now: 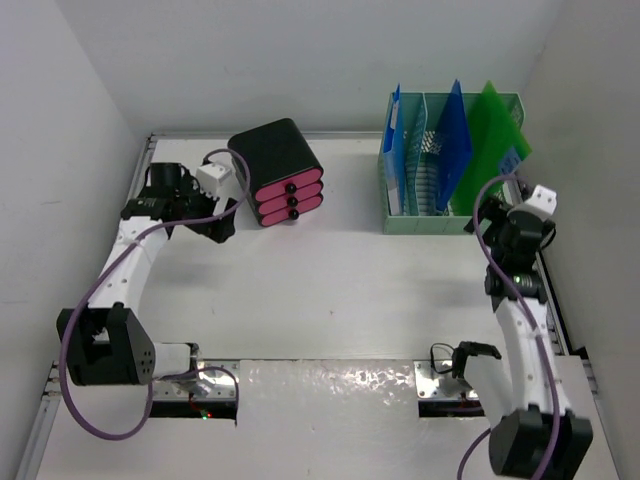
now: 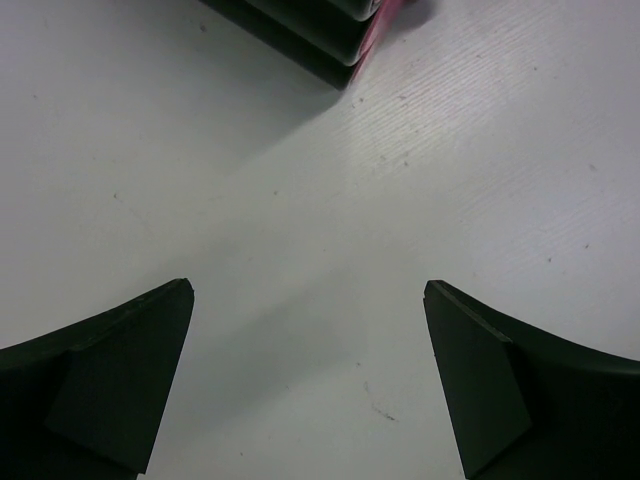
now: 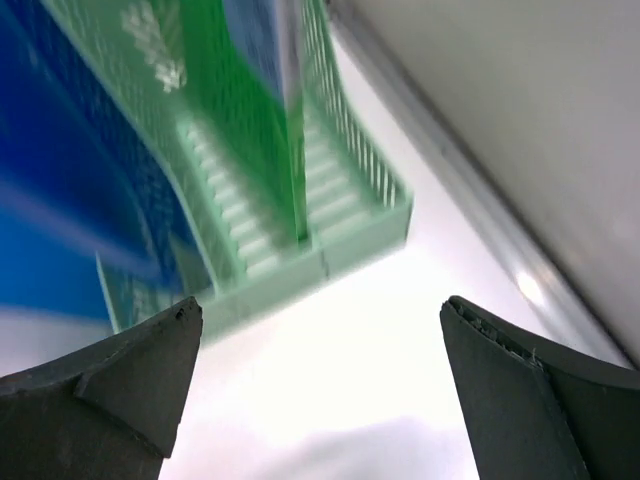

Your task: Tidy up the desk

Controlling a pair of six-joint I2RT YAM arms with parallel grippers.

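Observation:
The desk (image 1: 350,290) is a white tabletop with a thin metal rim. My left gripper (image 1: 222,228) hovers well above it at the back left, just in front of the black drawer box (image 1: 280,172). The left wrist view shows the gripper (image 2: 308,300) open, with only bare desk (image 2: 320,200) between the fingers and a corner of the box (image 2: 320,35) ahead. My right gripper (image 1: 487,222) sits at the front right corner of the green file rack (image 1: 450,165). In the right wrist view it (image 3: 320,310) is open and holds nothing, with the rack (image 3: 340,240) just beyond the fingertips.
The rack holds a light blue folder (image 1: 393,150), a blue folder (image 1: 452,135) and a green folder (image 1: 490,140), all upright. The box has three pink drawers (image 1: 290,198). A shiny foil strip (image 1: 330,385) runs along the near edge. The desk rim (image 3: 480,210) and right wall are close to the right gripper.

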